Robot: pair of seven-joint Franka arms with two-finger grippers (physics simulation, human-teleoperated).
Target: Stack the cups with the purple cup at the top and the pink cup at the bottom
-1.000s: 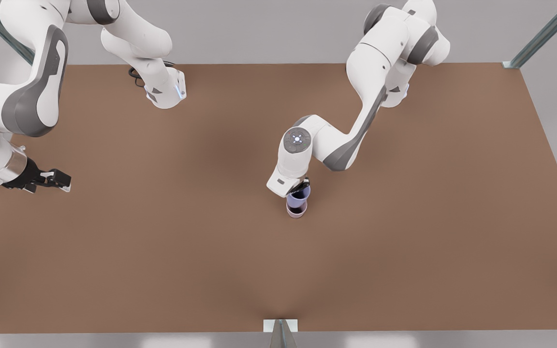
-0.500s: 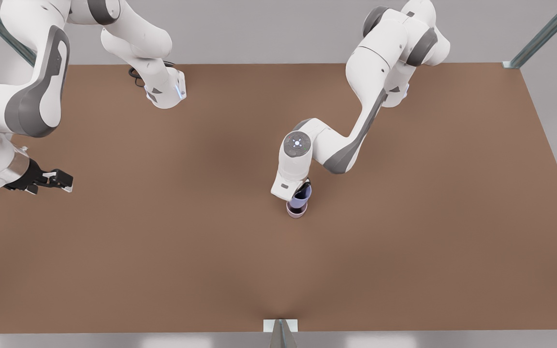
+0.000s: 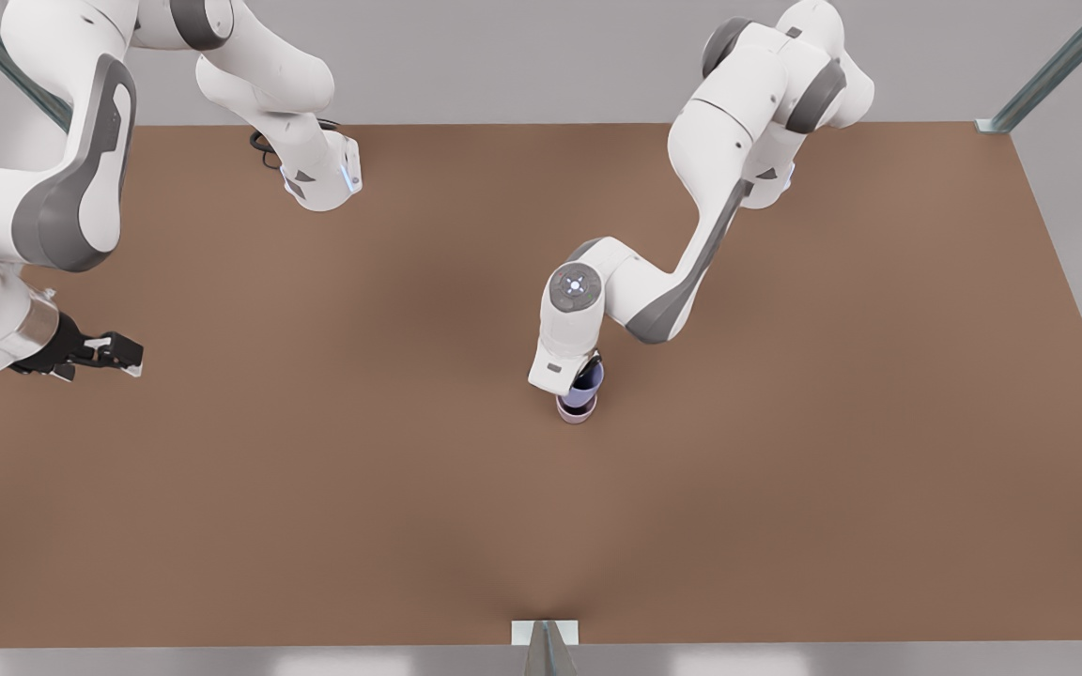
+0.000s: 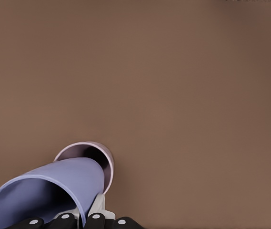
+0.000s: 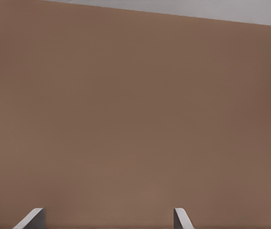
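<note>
Near the middle of the front view, slightly right of centre, the left gripper (image 3: 586, 368) holds the purple cup (image 3: 585, 385) by its rim, one finger inside and one outside, jaws narrowed on the wall. The cup's base sits in the mouth of the pink cup (image 3: 576, 411), which stands upright on the brown table (image 3: 785, 469). At the left edge of that view the right gripper (image 3: 114, 352) waits above bare table, its fingers (image 5: 30, 218) spread wide apart.
</note>
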